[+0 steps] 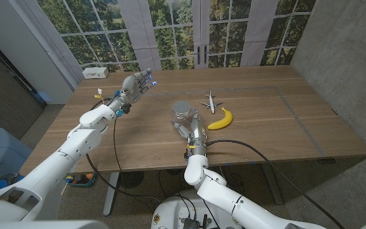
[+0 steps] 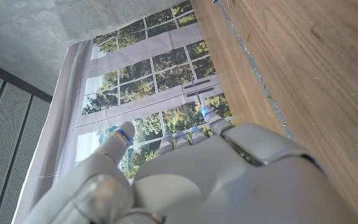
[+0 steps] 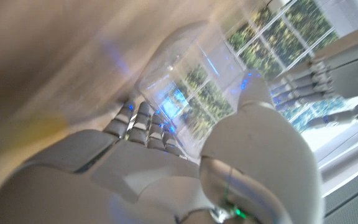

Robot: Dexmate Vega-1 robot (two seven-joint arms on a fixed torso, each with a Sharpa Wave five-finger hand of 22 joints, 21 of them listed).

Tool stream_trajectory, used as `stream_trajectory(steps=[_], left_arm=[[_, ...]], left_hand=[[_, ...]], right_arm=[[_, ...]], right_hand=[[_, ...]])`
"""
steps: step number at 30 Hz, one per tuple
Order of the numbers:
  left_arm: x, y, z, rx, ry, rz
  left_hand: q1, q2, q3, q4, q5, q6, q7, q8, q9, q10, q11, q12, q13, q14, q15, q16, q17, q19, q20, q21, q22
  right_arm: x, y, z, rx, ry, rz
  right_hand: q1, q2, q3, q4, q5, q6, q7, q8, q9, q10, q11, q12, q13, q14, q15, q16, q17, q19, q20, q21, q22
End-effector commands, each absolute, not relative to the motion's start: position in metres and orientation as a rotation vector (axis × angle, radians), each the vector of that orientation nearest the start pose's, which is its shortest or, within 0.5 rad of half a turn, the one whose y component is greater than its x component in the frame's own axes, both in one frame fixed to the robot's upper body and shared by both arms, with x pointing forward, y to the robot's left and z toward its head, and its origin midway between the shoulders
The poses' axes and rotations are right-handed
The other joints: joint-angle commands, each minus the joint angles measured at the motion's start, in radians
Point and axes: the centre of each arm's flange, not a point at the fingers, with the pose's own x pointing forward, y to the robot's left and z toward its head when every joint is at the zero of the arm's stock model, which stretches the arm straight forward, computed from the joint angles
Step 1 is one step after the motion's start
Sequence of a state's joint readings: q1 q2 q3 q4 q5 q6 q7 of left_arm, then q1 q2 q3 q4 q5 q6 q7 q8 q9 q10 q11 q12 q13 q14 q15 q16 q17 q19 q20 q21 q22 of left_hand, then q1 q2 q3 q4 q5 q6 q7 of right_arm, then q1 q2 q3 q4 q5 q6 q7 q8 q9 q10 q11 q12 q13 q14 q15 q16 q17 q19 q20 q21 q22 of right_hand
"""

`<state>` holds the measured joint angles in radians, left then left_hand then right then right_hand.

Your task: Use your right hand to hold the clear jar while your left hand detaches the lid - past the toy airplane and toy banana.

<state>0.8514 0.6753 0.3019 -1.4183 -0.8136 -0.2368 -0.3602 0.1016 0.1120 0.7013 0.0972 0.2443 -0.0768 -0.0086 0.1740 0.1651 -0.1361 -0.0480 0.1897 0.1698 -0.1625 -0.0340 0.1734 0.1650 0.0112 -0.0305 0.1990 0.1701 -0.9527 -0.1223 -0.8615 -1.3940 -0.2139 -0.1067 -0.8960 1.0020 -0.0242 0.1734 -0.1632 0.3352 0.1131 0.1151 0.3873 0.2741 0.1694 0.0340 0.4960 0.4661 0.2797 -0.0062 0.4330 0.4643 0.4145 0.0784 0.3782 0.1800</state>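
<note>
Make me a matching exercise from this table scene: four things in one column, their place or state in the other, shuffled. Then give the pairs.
1. jar
2. banana
3. toy airplane
4. left robot hand

A. raised, holding nothing
B. yellow, to the right of the jar
C. beyond the banana
D. at the fingers of the right robot hand

Pairs: 1-D, 2-B, 3-C, 4-A

Head camera overlooks table (image 1: 265, 121) — wrist cameras (close) face windows (image 2: 160, 93).

Between left hand (image 1: 136, 84) and jar (image 1: 183, 114): bare table (image 1: 284, 127).
Just beside the jar, toward the table's right edge: banana (image 1: 222, 119), airplane (image 1: 211, 102).
Far left corner: small white box (image 1: 94, 72).
Far right end: bare wood.
</note>
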Motion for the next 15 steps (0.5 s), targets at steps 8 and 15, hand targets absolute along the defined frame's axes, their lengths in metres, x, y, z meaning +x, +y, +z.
stream_trajectory(steps=[8,15], left_arm=[[0.621,0.320,0.027,0.021,-0.648,-0.498],[0.623,0.314,0.030,0.041,-0.645,-0.515]], left_hand=[[-0.011,0.065,0.005,-0.002,0.004,-0.008,0.003,0.004,0.006,-0.001,0.004,0.000,0.005,0.005,-0.023,0.003,0.003,0.009,-0.085,-0.003,0.002],[-0.011,0.062,0.004,-0.006,0.004,-0.008,0.003,0.004,0.006,0.000,0.005,0.000,0.005,0.005,-0.023,0.002,0.002,0.009,-0.085,-0.003,0.002]], right_arm=[[0.578,0.000,-0.166,-0.246,-0.763,-0.195],[0.577,-0.006,-0.164,-0.243,-0.789,-0.210]], right_hand=[[0.241,0.135,0.082,0.017,-0.148,0.685,-0.142,0.337,0.052,0.706,-0.166,0.346,0.160,0.586,-0.207,0.448,0.455,0.264,-0.109,0.330,0.169],[0.239,0.143,0.097,0.011,-0.150,0.773,-0.132,0.370,0.031,0.776,-0.169,0.365,0.183,0.637,-0.212,0.458,0.501,0.238,-0.117,0.362,0.177]])
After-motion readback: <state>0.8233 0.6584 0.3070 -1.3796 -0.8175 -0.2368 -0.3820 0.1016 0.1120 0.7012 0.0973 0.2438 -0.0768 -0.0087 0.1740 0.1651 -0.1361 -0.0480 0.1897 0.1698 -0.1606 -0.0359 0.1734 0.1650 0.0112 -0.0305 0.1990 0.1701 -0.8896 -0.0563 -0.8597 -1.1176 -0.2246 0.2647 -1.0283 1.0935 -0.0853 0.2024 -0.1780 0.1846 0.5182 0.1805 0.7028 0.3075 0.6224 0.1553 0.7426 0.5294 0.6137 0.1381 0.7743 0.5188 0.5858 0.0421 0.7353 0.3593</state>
